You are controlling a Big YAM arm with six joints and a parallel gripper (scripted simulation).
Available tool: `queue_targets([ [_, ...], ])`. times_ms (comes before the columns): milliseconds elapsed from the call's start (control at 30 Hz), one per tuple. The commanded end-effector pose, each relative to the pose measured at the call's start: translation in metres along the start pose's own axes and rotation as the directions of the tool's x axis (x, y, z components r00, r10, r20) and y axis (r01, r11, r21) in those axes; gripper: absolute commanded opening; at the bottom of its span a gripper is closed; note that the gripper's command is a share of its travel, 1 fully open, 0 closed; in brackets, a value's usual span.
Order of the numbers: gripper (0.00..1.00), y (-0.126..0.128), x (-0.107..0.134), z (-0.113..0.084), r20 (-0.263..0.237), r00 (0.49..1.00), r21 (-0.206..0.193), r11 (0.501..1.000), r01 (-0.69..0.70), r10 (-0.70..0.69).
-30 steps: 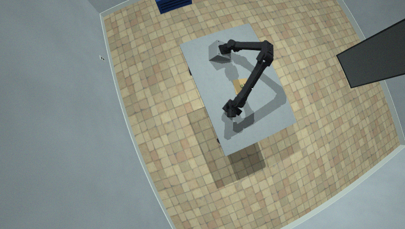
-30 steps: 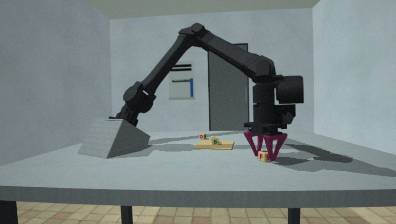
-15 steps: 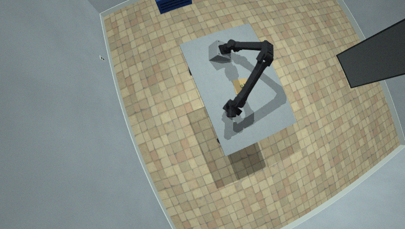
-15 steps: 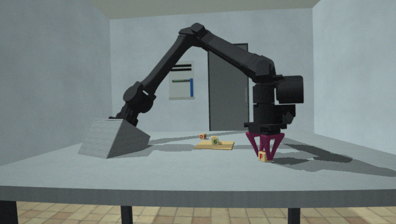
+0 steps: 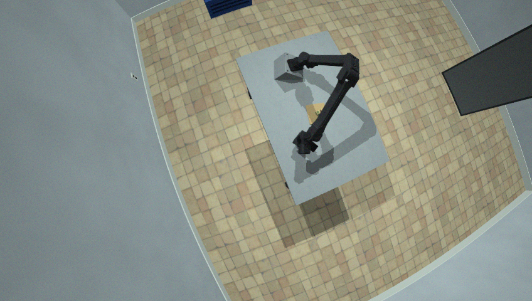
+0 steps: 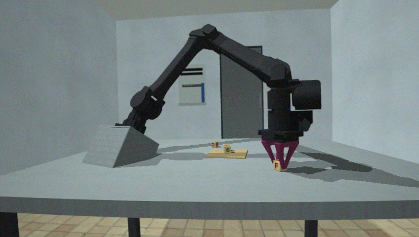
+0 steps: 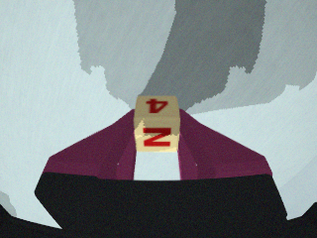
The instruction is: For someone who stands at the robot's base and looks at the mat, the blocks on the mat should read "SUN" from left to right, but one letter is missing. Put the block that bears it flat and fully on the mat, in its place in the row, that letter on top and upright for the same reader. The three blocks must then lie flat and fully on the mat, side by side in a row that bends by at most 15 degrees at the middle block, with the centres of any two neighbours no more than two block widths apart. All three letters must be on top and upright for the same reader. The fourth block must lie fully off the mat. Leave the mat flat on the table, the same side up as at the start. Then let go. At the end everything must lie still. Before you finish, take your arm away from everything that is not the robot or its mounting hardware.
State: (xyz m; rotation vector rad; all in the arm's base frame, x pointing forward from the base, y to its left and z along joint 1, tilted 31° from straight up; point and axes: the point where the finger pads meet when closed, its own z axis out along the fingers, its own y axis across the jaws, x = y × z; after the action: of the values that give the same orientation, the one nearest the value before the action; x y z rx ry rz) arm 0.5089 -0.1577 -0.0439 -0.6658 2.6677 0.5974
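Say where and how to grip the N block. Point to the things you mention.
I'd come straight down from above with the hand (image 6: 278, 165) (image 7: 157, 117) and pinch the N block (image 6: 275, 166) (image 7: 157, 136) mid-face on the two opposite upright sides flanking the N and 4 faces. It's a squat cube sitting flat on the table (image 5: 261, 81) (image 6: 146, 184) (image 7: 30, 74), so those parallel sides should seat the fingers squarely.

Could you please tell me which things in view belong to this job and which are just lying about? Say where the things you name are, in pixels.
Part of the job:
- gripper (image 6: 280, 166) (image 7: 157, 117)
- block between its fingers (image 6: 276, 166)
- mat (image 5: 310, 116) (image 6: 216, 154)
- block marked 6 (image 6: 227, 149)

Not part of it:
- blue object (image 5: 228, 7)
- door (image 6: 240, 97)
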Motion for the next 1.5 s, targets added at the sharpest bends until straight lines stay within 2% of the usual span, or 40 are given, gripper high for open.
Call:
queue_targets([
  [0,0.20,0.002,-0.004,0.010,-0.001,1.000,-0.009,1.000,0.003,-0.003],
  [900,0.20,0.003,-0.005,0.006,-0.006,1.000,-0.016,1.000,0.004,-0.005],
  [933,0.20,0.001,-0.009,-0.001,0.000,1.000,-0.007,1.000,0.018,-0.018],
  [1000,0.20,-0.017,-0.018,-0.040,0.039,0.999,0.051,0.998,0.022,-0.024],
  [1100,0.20,-0.016,-0.017,-0.058,0.037,0.999,0.053,0.998,0.023,-0.025],
  [1167,0.20,-0.016,-0.017,-0.058,0.037,0.999,0.053,0.998,0.023,-0.025],
  [1467,0.20,-0.014,-0.016,-0.122,0.035,0.999,0.059,0.998,0.025,-0.027],
])
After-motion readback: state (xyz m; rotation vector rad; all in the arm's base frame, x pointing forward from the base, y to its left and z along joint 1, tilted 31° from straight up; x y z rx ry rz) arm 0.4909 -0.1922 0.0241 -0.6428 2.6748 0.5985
